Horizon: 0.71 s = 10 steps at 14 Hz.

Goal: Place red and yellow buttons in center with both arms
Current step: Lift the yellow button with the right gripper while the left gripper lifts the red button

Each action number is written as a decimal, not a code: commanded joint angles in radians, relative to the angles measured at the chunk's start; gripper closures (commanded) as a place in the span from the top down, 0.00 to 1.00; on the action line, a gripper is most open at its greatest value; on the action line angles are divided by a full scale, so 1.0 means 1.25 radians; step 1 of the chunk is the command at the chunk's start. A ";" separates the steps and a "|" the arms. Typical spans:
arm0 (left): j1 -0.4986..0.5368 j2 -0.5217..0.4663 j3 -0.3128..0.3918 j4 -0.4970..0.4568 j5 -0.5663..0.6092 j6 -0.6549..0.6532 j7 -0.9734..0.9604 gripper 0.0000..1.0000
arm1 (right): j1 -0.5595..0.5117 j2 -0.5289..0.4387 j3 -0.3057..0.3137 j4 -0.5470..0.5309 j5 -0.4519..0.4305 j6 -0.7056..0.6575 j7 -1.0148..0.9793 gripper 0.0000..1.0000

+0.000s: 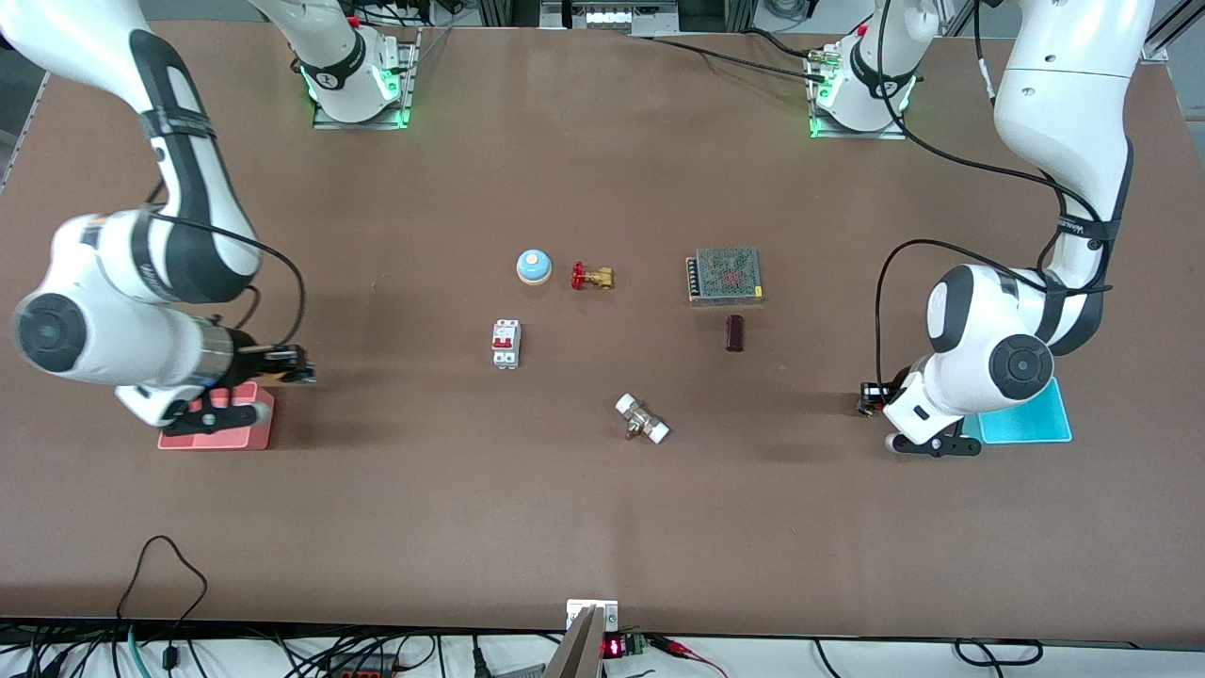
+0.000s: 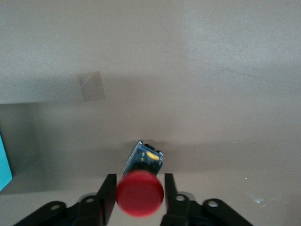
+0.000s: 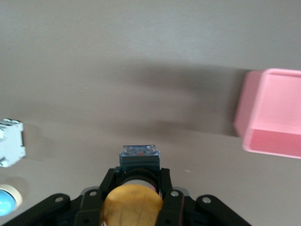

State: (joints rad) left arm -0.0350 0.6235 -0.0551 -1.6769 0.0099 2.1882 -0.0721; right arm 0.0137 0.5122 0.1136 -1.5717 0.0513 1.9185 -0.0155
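Note:
My left gripper [image 1: 868,399] hangs low over the brown tabletop [image 1: 584,508] beside the cyan tray [image 1: 1031,424]. In the left wrist view my left gripper [image 2: 139,179] is opening around the red button [image 2: 139,194], whose blue-black body points down at the table. My right gripper [image 1: 290,363] hangs over the tabletop beside the pink tray [image 1: 240,435]. In the right wrist view my right gripper [image 3: 138,173] is shut on the yellow button [image 3: 133,206], black fingers tight on its body.
Round the table's middle stand a blue-domed bell [image 1: 533,266], a brass valve [image 1: 592,277], a white circuit breaker [image 1: 506,344], a mesh-topped metal box [image 1: 724,275], a dark cylinder [image 1: 734,333] and a white fitting [image 1: 642,418]. The pink tray also shows in the right wrist view [image 3: 275,113].

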 commanded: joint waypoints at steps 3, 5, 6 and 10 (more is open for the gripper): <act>0.007 -0.094 0.007 0.006 -0.013 -0.045 0.000 1.00 | 0.124 -0.007 0.000 -0.067 0.003 0.074 0.210 0.05; 0.007 -0.148 0.012 0.006 -0.013 -0.094 -0.002 1.00 | 0.162 0.002 0.000 -0.084 -0.002 0.091 0.278 0.05; 0.007 -0.172 0.015 0.006 -0.014 -0.124 -0.002 1.00 | 0.171 0.006 0.001 -0.094 -0.002 0.102 0.286 0.05; 0.016 -0.259 0.017 0.006 -0.014 -0.209 -0.002 1.00 | 0.214 0.036 0.000 -0.107 -0.002 0.137 0.350 0.05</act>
State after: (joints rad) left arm -0.0226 0.3611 -0.0372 -1.6444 0.0093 1.9661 -0.0730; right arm 0.2602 0.5502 0.1180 -1.6958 0.0553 2.0680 0.3753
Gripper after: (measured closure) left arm 0.000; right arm 0.590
